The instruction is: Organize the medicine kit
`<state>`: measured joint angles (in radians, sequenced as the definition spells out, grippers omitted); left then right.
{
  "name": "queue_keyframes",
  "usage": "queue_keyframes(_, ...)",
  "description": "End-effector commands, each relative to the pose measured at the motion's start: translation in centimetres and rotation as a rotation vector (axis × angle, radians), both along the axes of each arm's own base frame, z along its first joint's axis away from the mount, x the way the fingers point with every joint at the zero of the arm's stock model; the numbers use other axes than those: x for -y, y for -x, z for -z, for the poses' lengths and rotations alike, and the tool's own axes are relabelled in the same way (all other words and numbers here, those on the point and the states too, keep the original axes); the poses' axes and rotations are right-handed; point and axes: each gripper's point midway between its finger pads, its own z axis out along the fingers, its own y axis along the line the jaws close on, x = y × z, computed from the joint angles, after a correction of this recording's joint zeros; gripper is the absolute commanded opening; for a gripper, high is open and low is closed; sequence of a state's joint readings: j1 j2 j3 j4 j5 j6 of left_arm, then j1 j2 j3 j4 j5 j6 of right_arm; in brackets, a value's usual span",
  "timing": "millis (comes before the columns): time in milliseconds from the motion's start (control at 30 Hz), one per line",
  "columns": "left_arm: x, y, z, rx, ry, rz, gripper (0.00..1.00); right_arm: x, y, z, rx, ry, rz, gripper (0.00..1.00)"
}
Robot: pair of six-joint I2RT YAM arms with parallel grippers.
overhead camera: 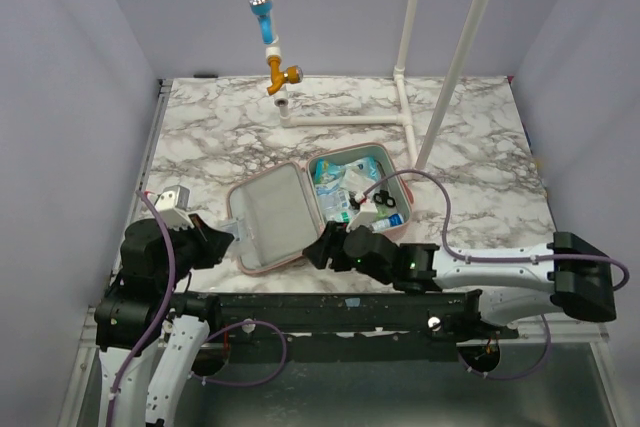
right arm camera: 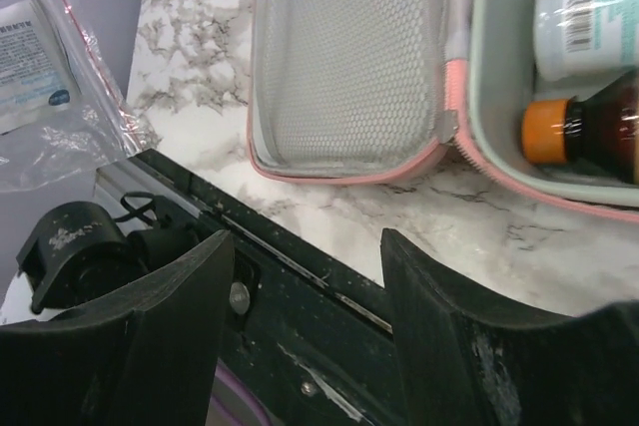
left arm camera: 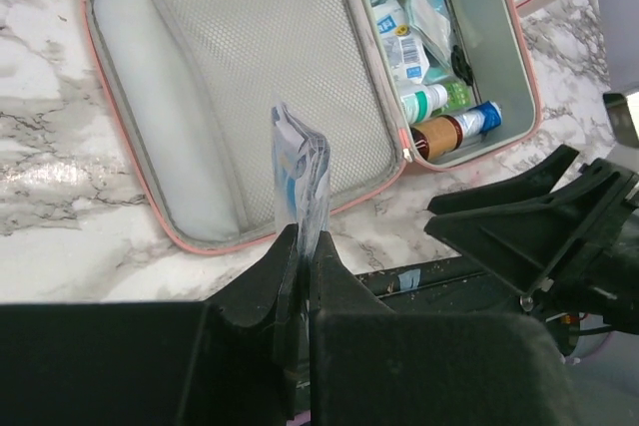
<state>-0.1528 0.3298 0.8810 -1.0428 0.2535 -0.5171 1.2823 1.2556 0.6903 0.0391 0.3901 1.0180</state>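
The pink medicine kit lies open on the marble table, its grey mesh lid to the left. Its base half holds several small bottles, packets and scissors, among them a brown bottle with an orange cap. My left gripper is shut on a clear zip bag of blue packets, held upright just off the lid's near left corner. My right gripper is open with nothing between its fingers. It hovers over the table's front edge by the kit's near side.
A black rail runs along the near table edge under both grippers. A white pipe frame and a blue-and-orange fitting stand at the back. Pale walls close in the left and right sides.
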Motion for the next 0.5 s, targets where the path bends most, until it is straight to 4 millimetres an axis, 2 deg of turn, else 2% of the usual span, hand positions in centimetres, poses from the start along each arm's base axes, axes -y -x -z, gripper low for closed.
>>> queue_keyframes(0,-0.2,0.6,-0.5,0.012,0.008,-0.01,0.0,-2.0,-0.8,0.0,-0.025,-0.152,0.167,0.65)
queue_keyframes(133,0.2,0.9,-0.5,0.006,0.02,0.013,0.0,-2.7,-0.7,2.0,-0.089,-0.245,0.243,0.67)
queue_keyframes(467,0.5,1.3,-0.5,0.011,0.019,0.039,0.0,-4.5,-1.2,3.7,-0.11,-0.355,0.392,0.69)
